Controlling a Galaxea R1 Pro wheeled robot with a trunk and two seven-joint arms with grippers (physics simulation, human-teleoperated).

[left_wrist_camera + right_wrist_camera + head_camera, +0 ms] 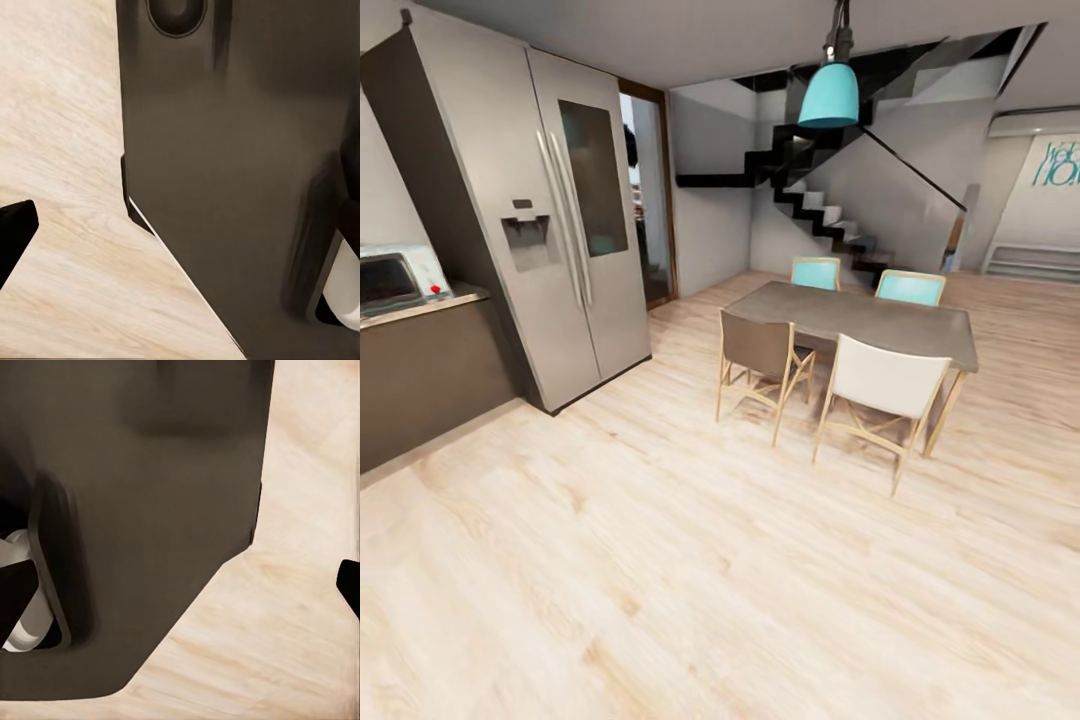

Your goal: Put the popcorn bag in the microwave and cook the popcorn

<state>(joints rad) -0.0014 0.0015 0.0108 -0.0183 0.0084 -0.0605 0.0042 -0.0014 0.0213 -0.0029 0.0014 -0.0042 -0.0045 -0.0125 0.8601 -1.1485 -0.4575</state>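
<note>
Grippers: can't tell if either is spread or closed. Left wrist cam gives just a dark fingertip (13, 232) at frame edge over the robot's dark base (240, 187) and wood floor (67, 300); right wrist cam much the same. Nothing held, as far as visible. Further out, head cam: microwave (395, 280) on a countertop (420, 306) at far left, next to the steel fridge (530, 210). Popcorn bag not spotted. Dining table (860, 318) w/ chairs ahead. Risk: a turn toward the counter w/ arms low could clip the fridge corner or cabinet.

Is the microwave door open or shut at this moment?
Shut. In the head view the small pale mint-blue microwave on the countertop beside the tall grey fridge shows its dark glass door flat against its front.
</note>
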